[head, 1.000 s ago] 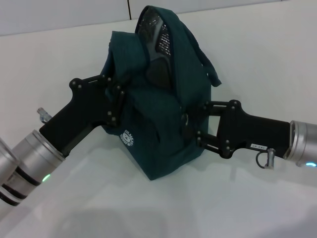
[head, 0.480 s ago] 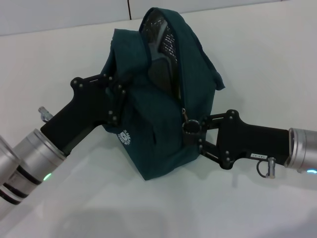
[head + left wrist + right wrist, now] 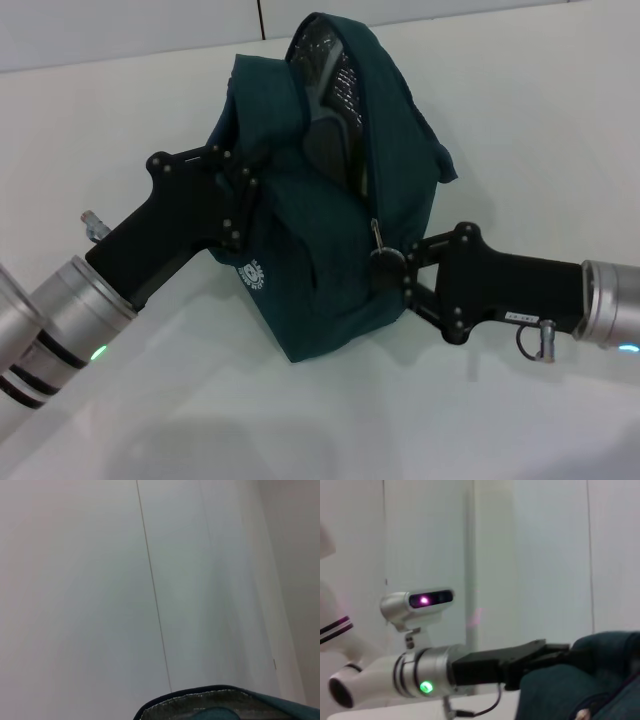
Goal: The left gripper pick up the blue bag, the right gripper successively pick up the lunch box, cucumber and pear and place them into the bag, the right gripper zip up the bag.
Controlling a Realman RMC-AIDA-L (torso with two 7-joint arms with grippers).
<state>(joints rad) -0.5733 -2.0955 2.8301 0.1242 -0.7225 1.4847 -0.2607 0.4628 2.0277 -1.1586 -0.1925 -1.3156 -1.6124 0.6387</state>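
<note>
The blue bag [image 3: 330, 200] stands tilted on the white table, its top opening showing dark mesh lining. My left gripper [image 3: 240, 195] is shut on the bag's fabric at its left side and holds it up. My right gripper [image 3: 386, 264] presses against the bag's front right, fingers closed together at the zipper pull [image 3: 377, 234], near the lower end of the open zip. The lunch box, cucumber and pear are out of view. In the right wrist view the left gripper [image 3: 545, 652] grips the bag [image 3: 580, 680]. The left wrist view catches only the bag's rim [image 3: 225, 700].
The white table [image 3: 520, 120] stretches around the bag, with a pale wall behind it. The left arm [image 3: 60, 320] comes in from the lower left and the right arm [image 3: 560, 300] from the right, both low over the table.
My right gripper's fingers have drawn together at the zipper pull and dropped slightly lower on the bag's front. The bag has shifted a little; the left gripper keeps its hold.
</note>
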